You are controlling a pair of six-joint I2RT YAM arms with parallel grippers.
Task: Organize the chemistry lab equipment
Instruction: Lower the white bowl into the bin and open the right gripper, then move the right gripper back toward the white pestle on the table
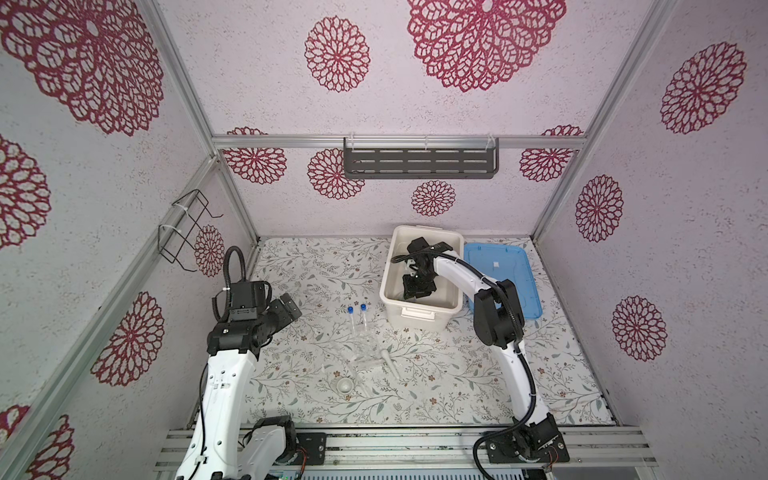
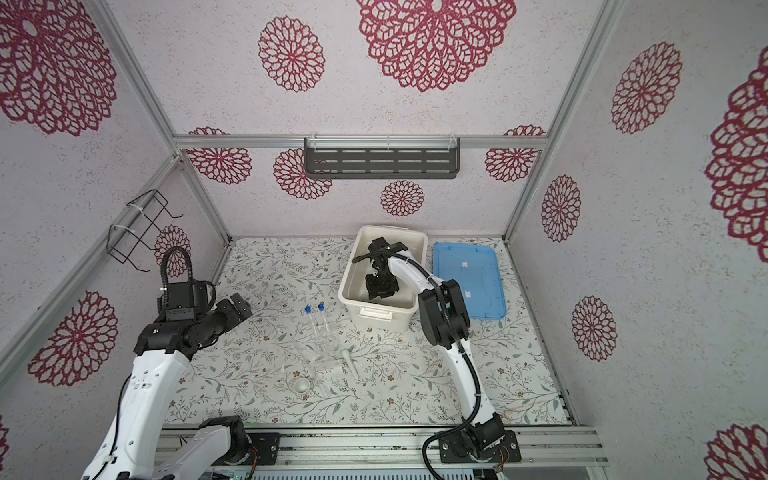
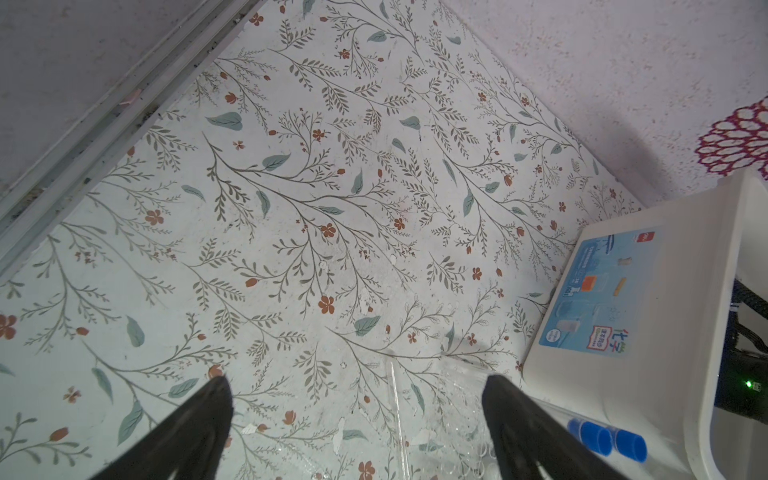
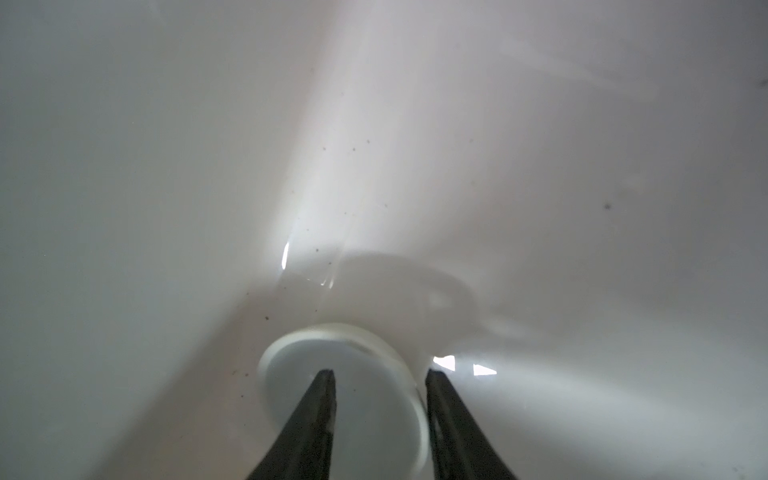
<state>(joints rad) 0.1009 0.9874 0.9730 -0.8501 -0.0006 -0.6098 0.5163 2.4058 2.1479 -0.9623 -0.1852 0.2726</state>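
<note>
One finger of my right claw (image 4: 380,372) sits inside the white bowl (image 4: 374,419), low in the frame on the floor of the tub (image 4: 540,187), the other outside its rim, jaws parted and gripping nothing, so rising crooked could snag that rim and tip it.

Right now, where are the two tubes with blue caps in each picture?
Top view: tubes near the middle, just left of the white tub's near corner.
Top view: tubes in the same spot, left of the tub.
Left wrist: tubes, caps showing, beside the tub's outer wall.
Right wrist: not in it; only the tub's inside and a white bowl.
Shared landmark: the white tub.
</note>
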